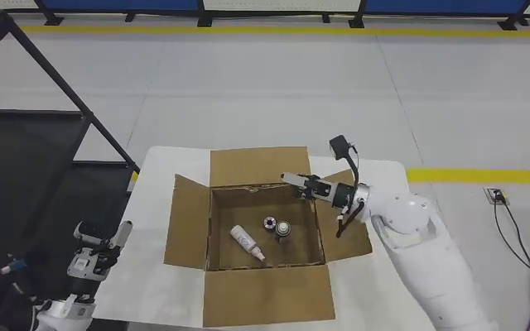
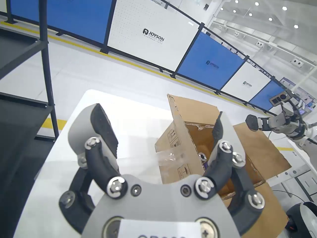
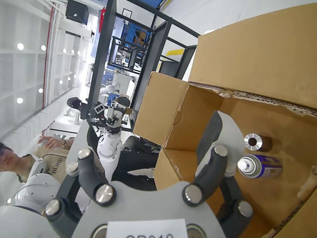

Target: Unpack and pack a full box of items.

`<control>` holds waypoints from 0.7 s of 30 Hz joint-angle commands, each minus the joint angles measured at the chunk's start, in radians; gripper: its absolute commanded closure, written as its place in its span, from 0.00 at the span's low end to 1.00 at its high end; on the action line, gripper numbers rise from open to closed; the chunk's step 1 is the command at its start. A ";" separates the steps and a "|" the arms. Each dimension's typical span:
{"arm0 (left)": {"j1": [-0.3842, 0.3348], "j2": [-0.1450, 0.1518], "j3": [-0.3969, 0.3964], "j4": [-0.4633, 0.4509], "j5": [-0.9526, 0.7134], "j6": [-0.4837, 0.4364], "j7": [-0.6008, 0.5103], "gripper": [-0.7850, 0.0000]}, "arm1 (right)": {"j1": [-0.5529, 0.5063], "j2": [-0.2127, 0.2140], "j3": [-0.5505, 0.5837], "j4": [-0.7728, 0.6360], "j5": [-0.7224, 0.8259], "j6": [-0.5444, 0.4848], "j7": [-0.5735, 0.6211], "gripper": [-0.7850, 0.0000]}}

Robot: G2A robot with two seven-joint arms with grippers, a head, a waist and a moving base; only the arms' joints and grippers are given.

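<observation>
White table (image 1: 157, 273) holds the open box (image 1: 189, 223). Bottle (image 1: 247, 242), can (image 1: 283, 228) and tube (image 1: 269, 222) are still inside. Left gripper (image 2: 158, 117) and right gripper (image 3: 151, 130) are spread, empty.

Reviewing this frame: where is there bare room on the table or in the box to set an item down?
Bare table lies between the cardboard box's flap and the left gripper. The box floor's far strip is free too, though the open right gripper hangs above its corner. Mid-floor is crowded: white bottle, metal cylinder, spray can.
</observation>
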 commanded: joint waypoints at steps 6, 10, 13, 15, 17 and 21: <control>-0.001 0.000 0.001 -0.001 0.001 0.001 0.000 0.00 | 0.005 -0.001 -0.096 -0.071 -0.252 0.014 -0.015 0.00; -0.001 0.000 0.001 -0.001 0.001 0.001 0.000 0.00 | 0.046 -0.004 -0.258 -0.129 -0.650 0.098 0.064 0.00; -0.001 0.000 0.001 -0.001 0.001 0.001 0.000 0.00 | 0.066 -0.013 -0.366 -0.137 -0.892 0.180 0.108 0.00; -0.001 0.000 0.001 -0.001 0.001 0.001 0.000 0.00 | 0.080 -0.023 -0.415 -0.122 -0.970 0.230 0.150 0.00; -0.001 0.000 0.001 -0.001 0.001 0.001 0.000 0.00 | 0.101 -0.033 -0.447 -0.096 -1.022 0.273 0.178 0.00; -0.001 0.000 0.001 -0.001 0.001 0.001 0.000 0.00 | 0.137 -0.057 -0.499 -0.030 -1.073 0.315 0.232 0.00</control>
